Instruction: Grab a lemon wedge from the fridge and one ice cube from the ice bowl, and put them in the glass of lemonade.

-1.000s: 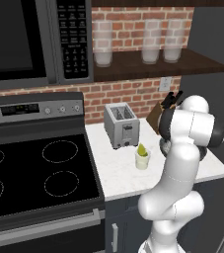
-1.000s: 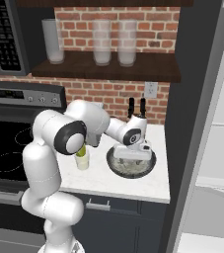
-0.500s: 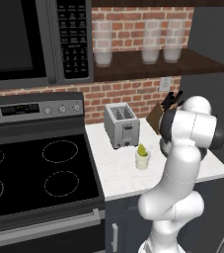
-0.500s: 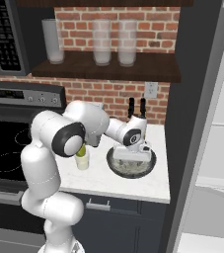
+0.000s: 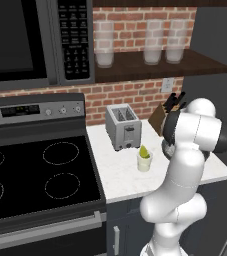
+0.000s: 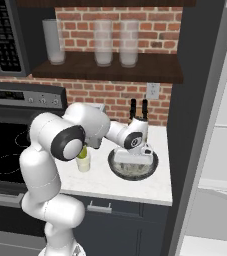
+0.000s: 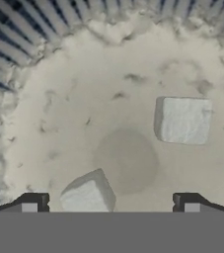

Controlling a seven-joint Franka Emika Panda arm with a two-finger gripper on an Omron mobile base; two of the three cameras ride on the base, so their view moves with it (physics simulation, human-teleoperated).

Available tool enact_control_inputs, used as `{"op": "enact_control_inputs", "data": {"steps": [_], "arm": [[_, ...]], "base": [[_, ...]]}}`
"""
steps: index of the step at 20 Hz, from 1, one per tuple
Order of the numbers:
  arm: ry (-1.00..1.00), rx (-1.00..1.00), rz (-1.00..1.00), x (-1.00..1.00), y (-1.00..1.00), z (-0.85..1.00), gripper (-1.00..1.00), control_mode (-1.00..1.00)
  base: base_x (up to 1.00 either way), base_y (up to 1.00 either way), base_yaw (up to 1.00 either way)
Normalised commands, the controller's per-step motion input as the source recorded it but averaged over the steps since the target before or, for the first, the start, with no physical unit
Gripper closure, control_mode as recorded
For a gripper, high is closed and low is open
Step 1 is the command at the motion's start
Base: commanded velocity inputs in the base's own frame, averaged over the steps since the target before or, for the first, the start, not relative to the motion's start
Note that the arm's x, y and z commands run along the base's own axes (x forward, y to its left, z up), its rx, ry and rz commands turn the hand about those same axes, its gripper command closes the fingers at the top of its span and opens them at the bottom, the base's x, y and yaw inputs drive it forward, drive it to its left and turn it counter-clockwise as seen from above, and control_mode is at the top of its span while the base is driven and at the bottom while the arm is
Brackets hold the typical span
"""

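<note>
The gripper point(image 7: 108, 201), its fingers spread wide and empty, is held low inside the ice bowl point(image 6: 133, 169). One ice cube point(image 7: 88, 194) is seen between the fingertips, another point(image 7: 183, 120) deeper in the bowl. The glass of lemonade point(image 6: 83, 161), topped by a lemon wedge point(image 5: 144, 151), is placed just beside the bowl, toward the stove point(image 5: 35, 175).

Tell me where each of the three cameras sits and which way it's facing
Left base view: behind the arm's left, facing stove, toaster and glass of lemonade; white arm at lower right.
Right base view: behind its right, facing the ice bowl; arm at lower left, gripper over the bowl.
Hand view: looks straight down into the bowl at two ice cubes; open fingertips at bottom.
Shared: both base views show glass and counter.
</note>
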Motion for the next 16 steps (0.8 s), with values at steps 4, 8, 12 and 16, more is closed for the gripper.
{"op": "enact_control_inputs", "data": {"steps": [4, 8, 12, 16], "arm": [[0.00, 0.00, 0.00, 0.00, 0.00, -0.15, -1.00, -1.00], [0.00, 0.00, 0.00, 0.00, 0.00, -0.15, -1.00, -1.00], [0.00, 0.00, 0.00, 0.00, 0.00, -0.04, -1.00, -1.00], [0.00, 0.00, 0.00, 0.00, 0.00, 0.00, -1.00, -1.00]], "base": [[0.00, 0.00, 0.00], [0.00, 0.00, 0.00], [0.00, 0.00, 0.00], [0.00, 0.00, 0.00]]}}
